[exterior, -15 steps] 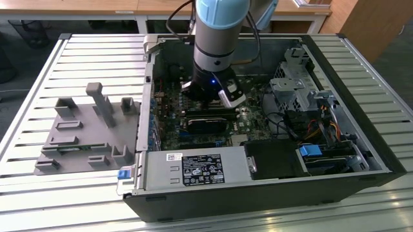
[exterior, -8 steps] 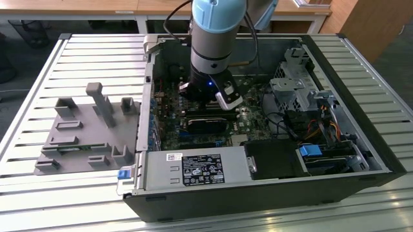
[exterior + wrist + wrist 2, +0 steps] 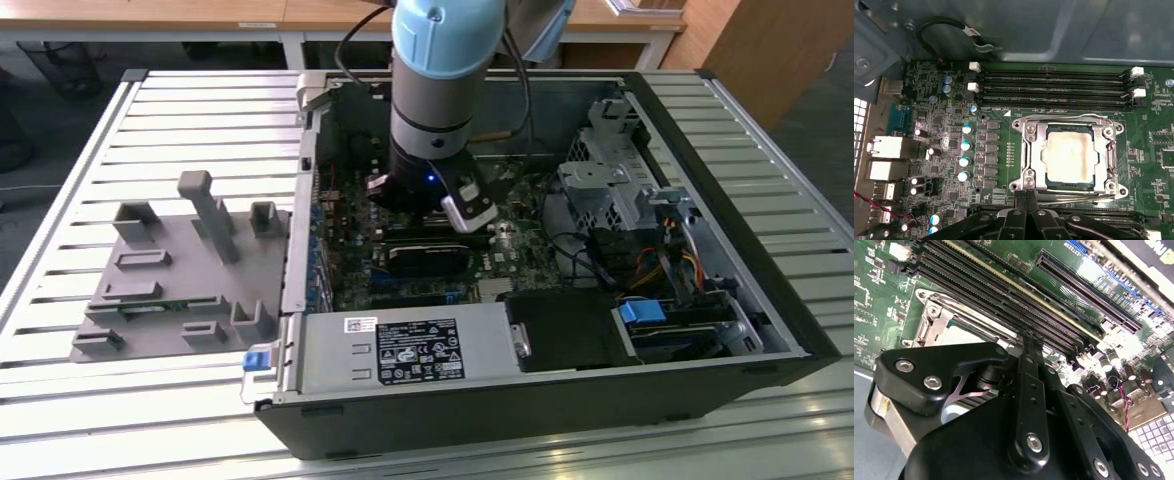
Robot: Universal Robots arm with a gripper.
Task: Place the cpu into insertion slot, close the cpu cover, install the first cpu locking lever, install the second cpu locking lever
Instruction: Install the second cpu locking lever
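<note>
The claw point(image 3: 1026, 200) is seen pressed shut with nothing between its tips, set at the edge of the cpu cover point(image 3: 1072, 119), which lies closed over the cpu point(image 3: 1072, 154) seated in the insertion slot point(image 3: 1029, 152). A slip off a thin lever could scrape the green board; the arm point(image 3: 441, 90) is held upright inside the open case
</note>
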